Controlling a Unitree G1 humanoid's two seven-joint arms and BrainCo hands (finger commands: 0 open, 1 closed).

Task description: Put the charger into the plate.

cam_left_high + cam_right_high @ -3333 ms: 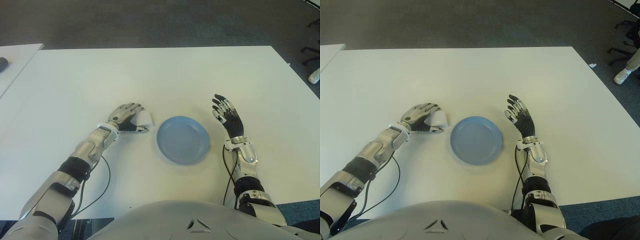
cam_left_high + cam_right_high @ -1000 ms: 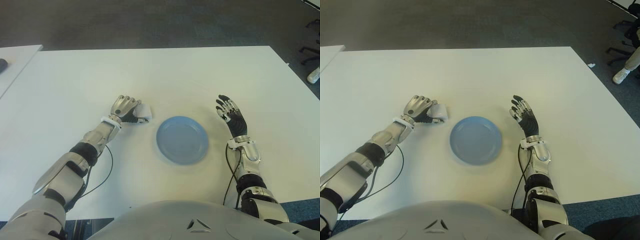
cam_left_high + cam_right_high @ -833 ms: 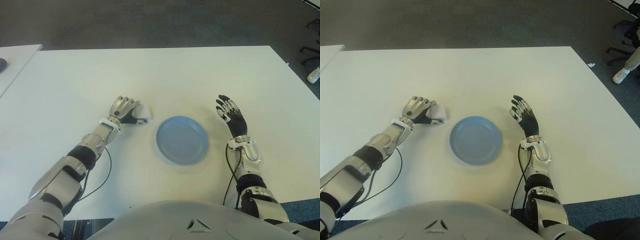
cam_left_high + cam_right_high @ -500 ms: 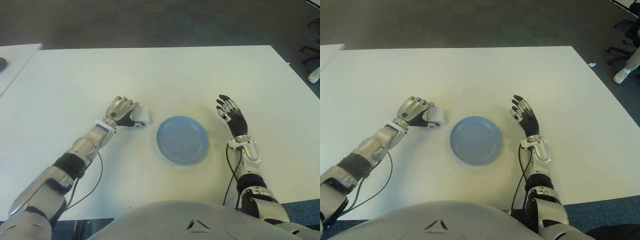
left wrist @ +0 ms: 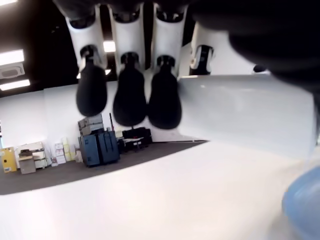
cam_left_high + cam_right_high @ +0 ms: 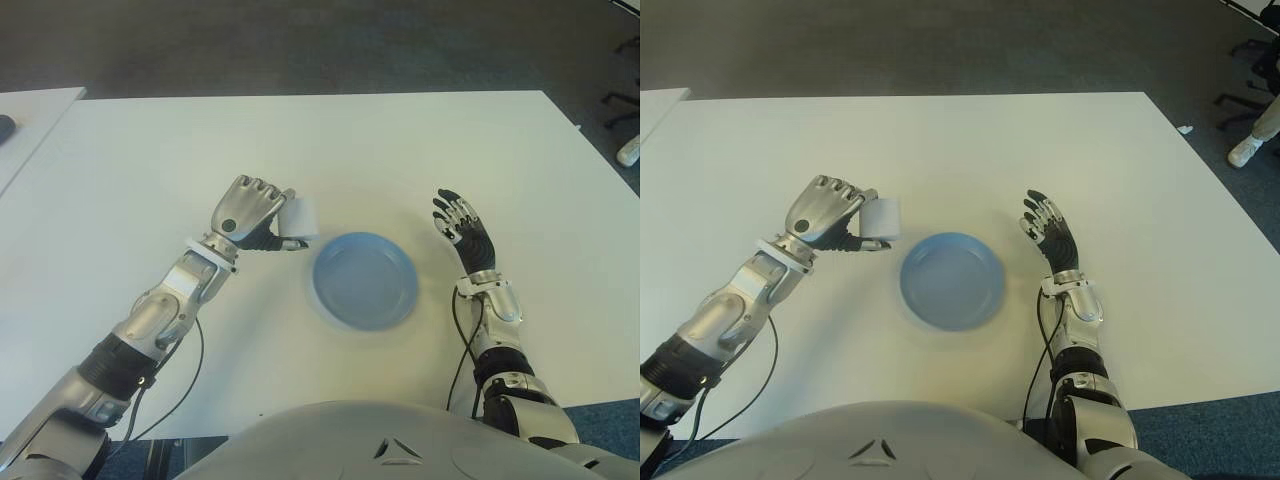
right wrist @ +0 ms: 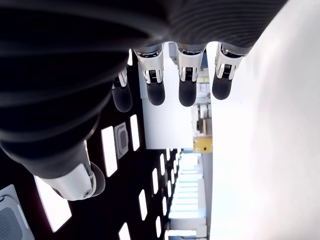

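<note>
Change: we saw the left robot hand [image 6: 252, 209] had lifted the charger [image 6: 298, 217] off the tabletop [image 6: 400, 150] and carried it nearer the plate [image 6: 365, 280] than half a second earlier.
Left robot hand: we found its fingers [image 5: 129, 95] curled tight around the charger, held above the tabletop just to the left of the plate's rim.
Charger: we saw a small white block, clamped between the fingers and the thumb, not yet over the plate.
Plate: we noted a blue round plate lying flat on the tabletop between the two hands, with nothing in it.
Right robot hand [image 6: 1049, 229]: we saw it to the right of the plate, fingers [image 7: 187, 85] stretched out and loose, gripping nothing.
Tabletop: we saw a white surface carrying the plate.
</note>
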